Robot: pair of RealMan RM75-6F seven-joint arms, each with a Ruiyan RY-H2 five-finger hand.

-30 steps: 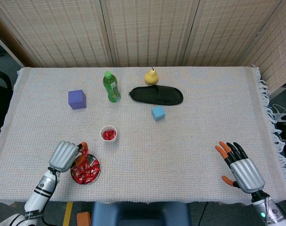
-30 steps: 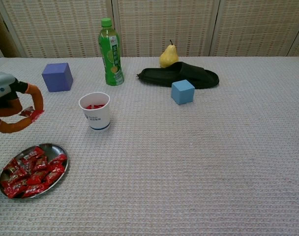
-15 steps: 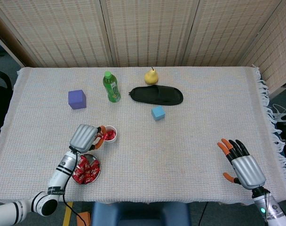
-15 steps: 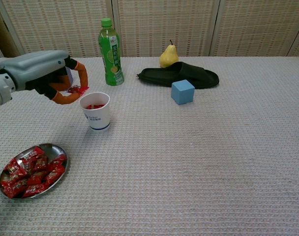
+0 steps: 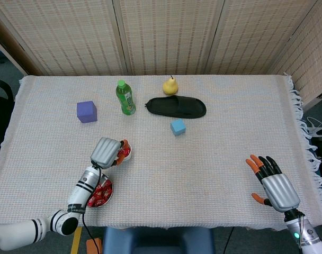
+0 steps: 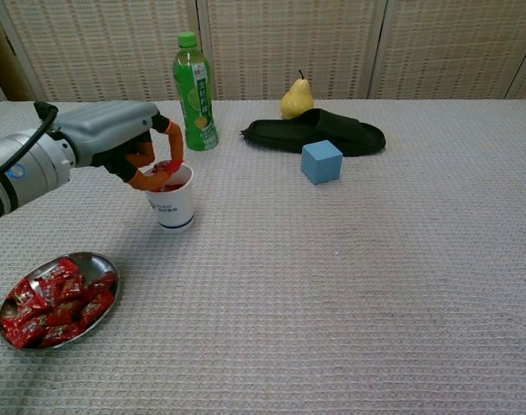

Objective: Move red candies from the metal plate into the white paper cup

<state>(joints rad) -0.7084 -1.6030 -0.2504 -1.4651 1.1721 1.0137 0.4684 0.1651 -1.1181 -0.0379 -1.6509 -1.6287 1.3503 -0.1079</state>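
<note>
Red candy [image 6: 165, 167] sat pinched in the left hand [image 6: 129, 149] directly over the white paper cup [image 6: 169, 197], at one o'clock from the metal plate [image 6: 100, 262]. Released off-centre, it could glance off the rim onto the cloth, and a low fingertip might tip the light cup. Right hand [image 5: 273, 184] rested wide, holding nothing.

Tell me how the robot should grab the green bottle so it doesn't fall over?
Probably around the middle of the green bottle, over the label, with the hand coming in from the side. It stands upright, tall and narrow, so a low sideways wrap should steady it better than pinching the small cap from above.
</note>
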